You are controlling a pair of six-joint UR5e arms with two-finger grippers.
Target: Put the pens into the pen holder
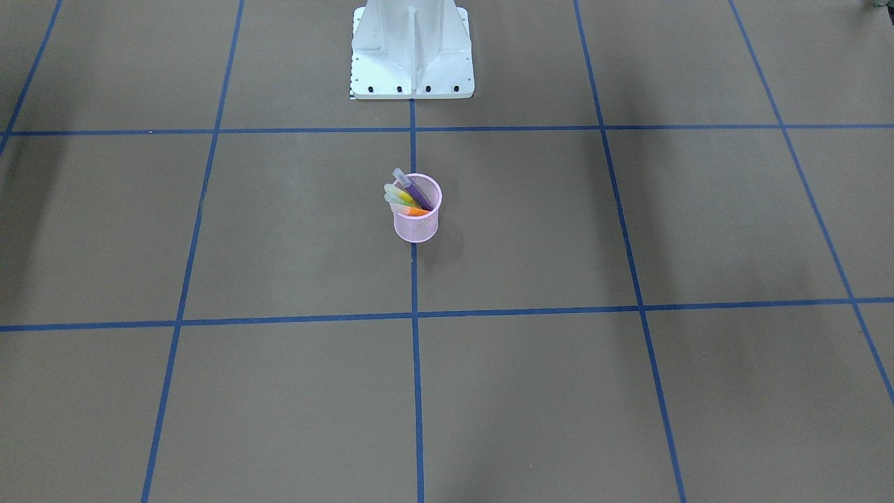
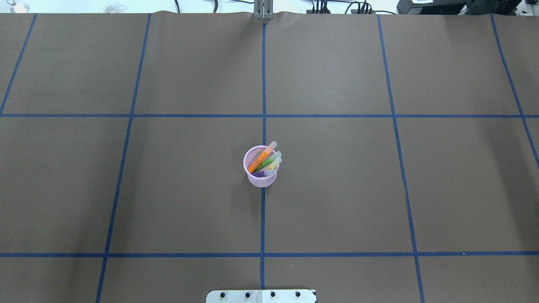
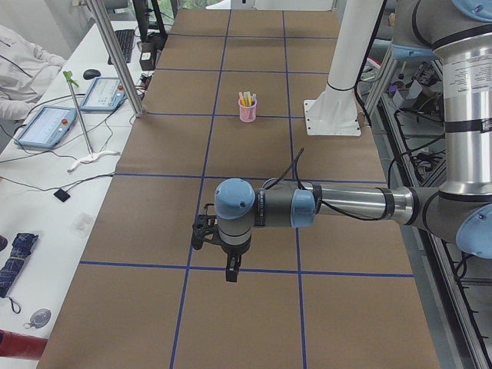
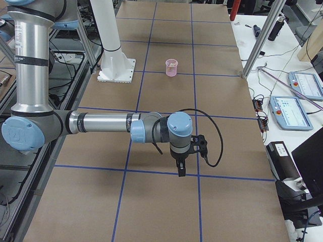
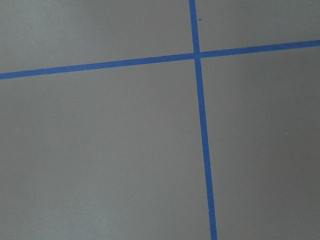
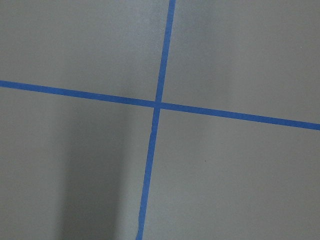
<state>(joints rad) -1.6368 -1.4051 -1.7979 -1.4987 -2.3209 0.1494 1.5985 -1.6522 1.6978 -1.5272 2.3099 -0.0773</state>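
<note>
Because the left gripper (image 3: 231, 270) shows only in the side view from the left, I cannot tell whether its fingers are apart or together. It hangs from a level forearm and points straight down over the brown table (image 2: 337, 189), close to a blue tape line (image 3: 254, 270). The right gripper (image 4: 180, 170) likewise shows only in the side view from the right, so its state cannot be told either. It also points down, at the opposite end of the table. Neither carries anything that can be seen, and each wrist camera looks down on bare brown surface with a crossing of blue tape.

Both grippers are well apart from the pen holder (image 2: 262, 179), which stands upright on the centre tape line (image 2: 263, 84), in the middle row of squares. All four pens are inside it. The orange pen (image 2: 261, 159), green pen (image 2: 266, 164), yellow pen (image 2: 273, 165) and purple pen (image 2: 259, 173) lie side by side, orange farthest from the robot and purple nearest. Their long axes are tilted, with the coloured ends down in the cup. The pale caps rise over the rim toward the right and far side.
</note>
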